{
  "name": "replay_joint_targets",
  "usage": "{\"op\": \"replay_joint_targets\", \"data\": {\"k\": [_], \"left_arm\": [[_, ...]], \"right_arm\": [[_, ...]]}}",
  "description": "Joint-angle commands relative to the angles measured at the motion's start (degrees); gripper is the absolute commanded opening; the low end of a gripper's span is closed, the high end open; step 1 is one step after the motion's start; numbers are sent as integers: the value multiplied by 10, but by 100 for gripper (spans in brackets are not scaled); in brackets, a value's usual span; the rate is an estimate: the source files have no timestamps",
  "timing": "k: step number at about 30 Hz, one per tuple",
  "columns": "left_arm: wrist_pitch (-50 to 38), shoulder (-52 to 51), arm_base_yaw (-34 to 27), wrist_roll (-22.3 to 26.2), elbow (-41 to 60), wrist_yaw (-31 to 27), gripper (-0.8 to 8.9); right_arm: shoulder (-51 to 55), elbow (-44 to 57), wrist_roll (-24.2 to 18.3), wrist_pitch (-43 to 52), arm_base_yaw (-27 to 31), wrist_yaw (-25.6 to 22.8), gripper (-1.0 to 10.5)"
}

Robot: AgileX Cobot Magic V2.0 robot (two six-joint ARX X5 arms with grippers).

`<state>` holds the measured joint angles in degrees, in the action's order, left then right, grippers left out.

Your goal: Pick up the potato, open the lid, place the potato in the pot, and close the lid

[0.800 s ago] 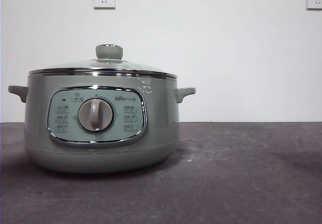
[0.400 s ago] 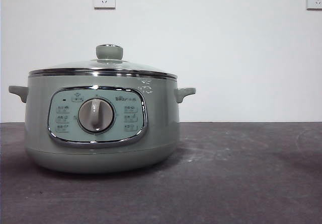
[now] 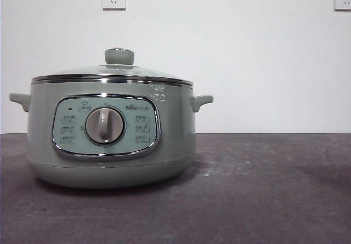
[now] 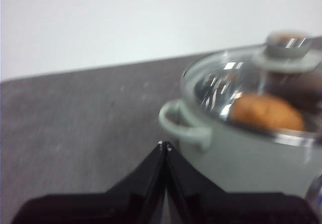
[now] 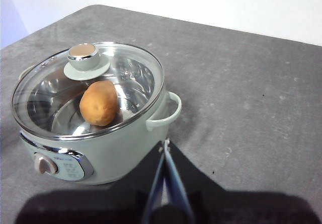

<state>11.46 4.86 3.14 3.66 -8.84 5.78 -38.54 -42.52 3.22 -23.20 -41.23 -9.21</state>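
Now: potato in, lid on, both arms backed away.

Inside the large round sage-green electric pot (image 5: 95, 128), under the shallow domed glass lid (image 5: 128, 78) with its round sage-green knob (image 5: 84, 55), lying on the steel floor: the oval orange-brown potato (image 5: 99, 102), long axis roughly toward the knob, seen through the glass. Seated all round the rim, that lid. Right gripper (image 5: 166, 144) up and apart, off the near side handle, black fingers pressed together on nothing. Left gripper (image 4: 164, 145) likewise closed and empty, just off the opposite handle, potato (image 4: 266, 112) beyond it behind glass. Left clearly nearer. By the look of it, nothing left to reach for. Against a second ago: gone from the front view's top corner, the black tip; pot (image 3: 109, 140) and lid (image 3: 112, 73) unmoved on the dark grey surface (image 3: 263, 189).
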Motion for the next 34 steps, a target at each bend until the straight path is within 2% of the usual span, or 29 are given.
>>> {"op": "replay_joint_targets", "data": {"k": [1,9,34], "left_arm": [[-7,-26,-10,6,34,4,-4],[-9,-48,-17,5,84,4,-3],[-12,-48,-17,5,86,2,-3]], "right_arm": [[1,4,5,3,0,-2,1],[1,4,5,3,0,-1,1],[1,4,5,2,0,-2,1]]}}
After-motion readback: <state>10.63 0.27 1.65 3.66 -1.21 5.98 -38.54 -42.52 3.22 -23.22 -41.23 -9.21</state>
